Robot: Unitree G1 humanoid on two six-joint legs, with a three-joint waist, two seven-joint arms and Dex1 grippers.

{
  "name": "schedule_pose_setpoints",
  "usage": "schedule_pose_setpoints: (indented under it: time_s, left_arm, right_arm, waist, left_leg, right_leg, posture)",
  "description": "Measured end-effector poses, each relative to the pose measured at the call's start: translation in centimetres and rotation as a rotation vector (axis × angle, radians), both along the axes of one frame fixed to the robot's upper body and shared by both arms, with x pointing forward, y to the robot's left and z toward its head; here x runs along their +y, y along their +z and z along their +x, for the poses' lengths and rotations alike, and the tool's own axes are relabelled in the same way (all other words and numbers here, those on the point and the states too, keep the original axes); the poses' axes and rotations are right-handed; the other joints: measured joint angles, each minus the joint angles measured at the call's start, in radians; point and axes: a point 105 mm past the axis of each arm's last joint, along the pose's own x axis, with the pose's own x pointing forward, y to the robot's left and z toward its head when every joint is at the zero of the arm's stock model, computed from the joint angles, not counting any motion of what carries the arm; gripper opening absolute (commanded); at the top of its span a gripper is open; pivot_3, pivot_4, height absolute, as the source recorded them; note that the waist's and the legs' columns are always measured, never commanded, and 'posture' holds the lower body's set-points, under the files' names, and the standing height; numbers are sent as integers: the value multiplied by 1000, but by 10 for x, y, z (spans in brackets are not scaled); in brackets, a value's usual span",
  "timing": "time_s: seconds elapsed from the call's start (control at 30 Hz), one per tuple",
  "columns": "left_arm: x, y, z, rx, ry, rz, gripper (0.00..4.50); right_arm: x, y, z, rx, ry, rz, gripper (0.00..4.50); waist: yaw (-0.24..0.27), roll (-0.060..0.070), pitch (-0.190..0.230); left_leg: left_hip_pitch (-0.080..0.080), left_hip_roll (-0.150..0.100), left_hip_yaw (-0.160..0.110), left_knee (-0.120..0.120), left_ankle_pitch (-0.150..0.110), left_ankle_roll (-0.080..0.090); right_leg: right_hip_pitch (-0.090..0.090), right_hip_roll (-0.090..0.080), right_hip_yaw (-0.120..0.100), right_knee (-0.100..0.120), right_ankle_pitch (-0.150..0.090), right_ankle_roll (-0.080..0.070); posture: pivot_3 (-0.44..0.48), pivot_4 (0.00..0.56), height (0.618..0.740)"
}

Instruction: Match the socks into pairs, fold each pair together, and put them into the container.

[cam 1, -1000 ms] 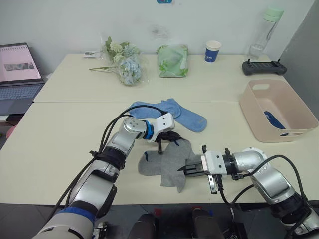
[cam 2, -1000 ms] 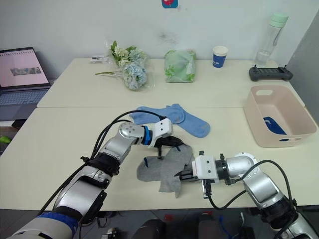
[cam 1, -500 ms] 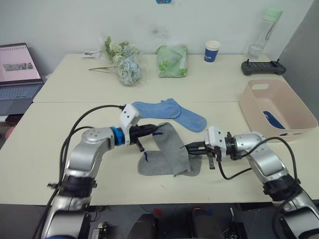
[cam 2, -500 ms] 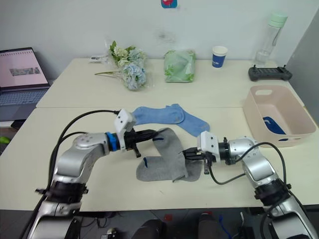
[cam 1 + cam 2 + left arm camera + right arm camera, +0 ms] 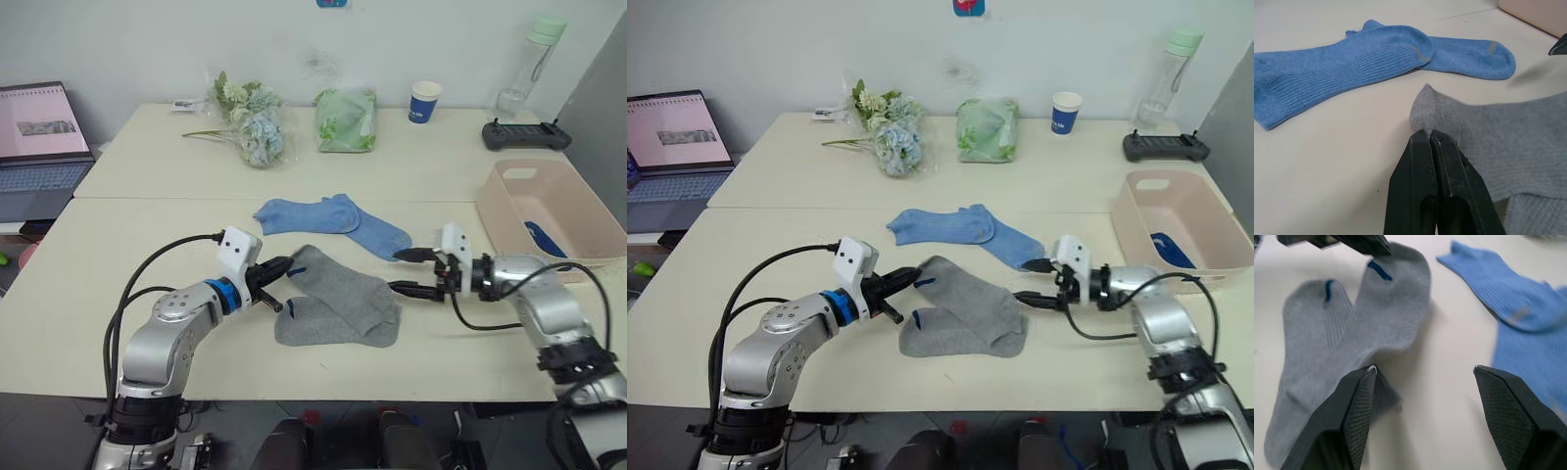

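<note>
Grey socks (image 5: 338, 308) lie overlapped on the near table (image 5: 88, 294), front centre, one laid across the other in a loose V. Our left gripper (image 5: 279, 266) has its two black fingers pressed together on the toe of the upper grey sock; the left wrist view shows the knit pinched between the tips (image 5: 1426, 139) and lifted slightly off the table. Our right gripper (image 5: 404, 271) sits just beside the cuff end of the grey pair, fingers spread wide, nothing between them; in the right wrist view one finger (image 5: 1354, 401) overlaps the grey fabric's edge, though we can't tell whether it touches.

Light blue socks (image 5: 328, 220) lie flat just behind the grey ones, overlapping each other, apart from both grippers.

The container (image 5: 549, 211) stands at the table's right edge, well apart from the grey pair, with a dark blue item (image 5: 542, 238) inside it.

On the far table: flower bunch (image 5: 250, 127), green bag (image 5: 346, 118), blue paper cup (image 5: 424, 101), clear bottle (image 5: 524, 64), black controller (image 5: 524, 134). Laptop (image 5: 39, 137) open at far left.
</note>
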Motion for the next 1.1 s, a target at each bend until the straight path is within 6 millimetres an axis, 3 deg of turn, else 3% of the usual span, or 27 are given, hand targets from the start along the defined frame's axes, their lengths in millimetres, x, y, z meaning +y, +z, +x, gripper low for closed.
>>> schedule_pose_setpoints:
  time_s: [0.17, 0.27, 0.37, 0.47, 0.7, 0.97, 1.1]
  left_arm:
    - [1, -1, 0, -3, 1, 1, 0]
    - [1, -1, -1, -3, -2, -1, 0]
    - [1, 0, 0, -4, -6, 0, 0]
    - [3, 1, 1, -4, -6, 8, 0]
    - [5, 1, 0, -4, -7, 14, 0]
    - [3, 1, -7, -2, -15, 3, 0]
    - [3, 6, -8, -19, 12, -25, 0]
  right_arm:
    - [-3, -11, -19, 147, -116, 18, 3198]
    - [6, -7, -26, 203, -149, 41, 3198]
    - [17, -23, -35, 272, -159, 8, 3198]
    - [26, -31, -37, 331, -182, 25, 2600]
    - [37, -2, -29, 285, -175, 95, 49]
    - [40, 8, -17, 291, -186, 108, 17]
    - [36, 14, 1, 267, -235, 85, 17]
  waist:
    - [-1, 0, 0]
    - [-1, 0, 0]
    - [2, 0, 0]
    - [2, 0, 0]
    - [2, 0, 0]
    - [2, 0, 0]
    - [0, 0, 0]
  left_leg:
    - [0, 0, 1, 0, 0, 0]
    - [0, 0, 0, 0, 0, 0]
    - [0, 0, 0, 0, 0, 0]
    - [0, 0, 1, 0, 0, 0]
    - [0, 0, 0, 0, 0, 0]
    - [0, 0, 0, 0, 0, 0]
    - [0, 0, 1, 0, 0, 0]
  right_leg:
    - [0, 0, 1, 0, 0, 0]
    - [0, 0, 0, 0, 0, 0]
    - [0, 0, 0, 0, 0, 0]
    - [0, 0, 1, 0, 0, 0]
    - [0, 0, 0, 0, 0, 0]
    - [0, 0, 0, 0, 0, 0]
    - [0, 0, 0, 0, 0, 0]
  posture:
    - [0, 150, 740]
    - [0, 150, 740]
    - [0, 150, 740]
    - [0, 150, 740]
    - [0, 150, 740]
    - [0, 150, 740]
    - [0, 150, 740]
